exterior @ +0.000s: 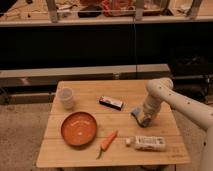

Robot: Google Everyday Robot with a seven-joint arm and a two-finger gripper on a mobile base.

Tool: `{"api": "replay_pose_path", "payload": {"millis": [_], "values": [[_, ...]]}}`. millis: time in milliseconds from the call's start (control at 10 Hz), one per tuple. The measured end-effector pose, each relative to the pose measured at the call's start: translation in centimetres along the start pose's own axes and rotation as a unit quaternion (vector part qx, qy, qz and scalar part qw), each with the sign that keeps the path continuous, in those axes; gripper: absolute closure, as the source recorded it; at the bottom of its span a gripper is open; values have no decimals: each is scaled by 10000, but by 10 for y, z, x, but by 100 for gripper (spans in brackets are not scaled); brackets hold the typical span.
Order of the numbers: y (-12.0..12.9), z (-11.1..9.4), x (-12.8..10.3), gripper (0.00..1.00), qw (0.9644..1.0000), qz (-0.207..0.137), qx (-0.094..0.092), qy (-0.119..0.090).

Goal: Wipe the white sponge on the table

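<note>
The white sponge (136, 114), a small pale block with a blue side, rests against the light wooden table (90, 92) right of centre. My gripper (143, 119) points down from the white arm that comes in from the right. It is shut on the sponge and presses it to the table top. The gripper hides part of the sponge.
A flat black-and-white bar (111, 103) lies just left of the sponge. A white labelled bottle (149, 143) lies near the front right edge. A carrot (108, 141), an orange bowl (79, 128) and a white cup (65, 97) stand on the left half.
</note>
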Motion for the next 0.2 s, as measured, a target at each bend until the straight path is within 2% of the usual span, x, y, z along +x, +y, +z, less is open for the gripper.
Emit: {"api": "replay_pose_path", "payload": {"millis": [100,200], "values": [[7,2,-16,57,9999,-84,-48,-66],[17,2,-24,60,9999,-107,-52,-87]]}}
